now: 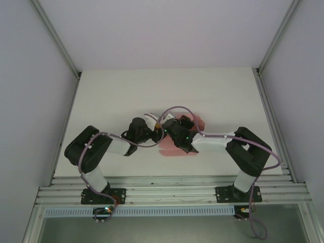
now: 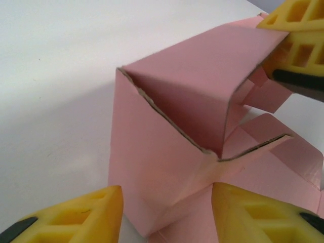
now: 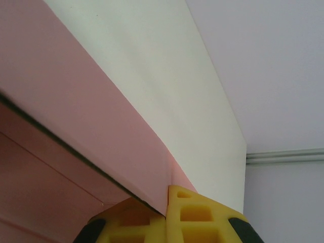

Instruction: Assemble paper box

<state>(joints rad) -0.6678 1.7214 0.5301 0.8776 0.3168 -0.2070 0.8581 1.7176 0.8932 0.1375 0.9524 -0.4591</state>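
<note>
Pink card is clamped in my right pincer. Its yellow fingers are clenched on the edge of a panel, and the card's dark cut edge runs straight into the pinch. My left pincer has its fingers apart, one at 7 o'clock and one at 5 o'clock in its own camera, with a folded corner of the paper box between them. I cannot tell whether they press on the card or merely straddle it.

I judge we are mid-fold on the first wall. One side panel stands up, its top flap is bent over and inward, and the right pincer holds that flap from 2 o'clock in the left wrist view. The next move, as I read it, is to bring the flap down inside the wall and set the crease. The left side must brace the corner while the right pushes, or the thin sheet will spring open.

The card is pale, plain and thin, with raw, slightly fuzzy edges and sharp creases. Further panels lie flat on the white table toward 4 o'clock.

From above, the box sits mid-table beneath both wrists, with pink showing at 3 and 6 o'clock of them.
</note>
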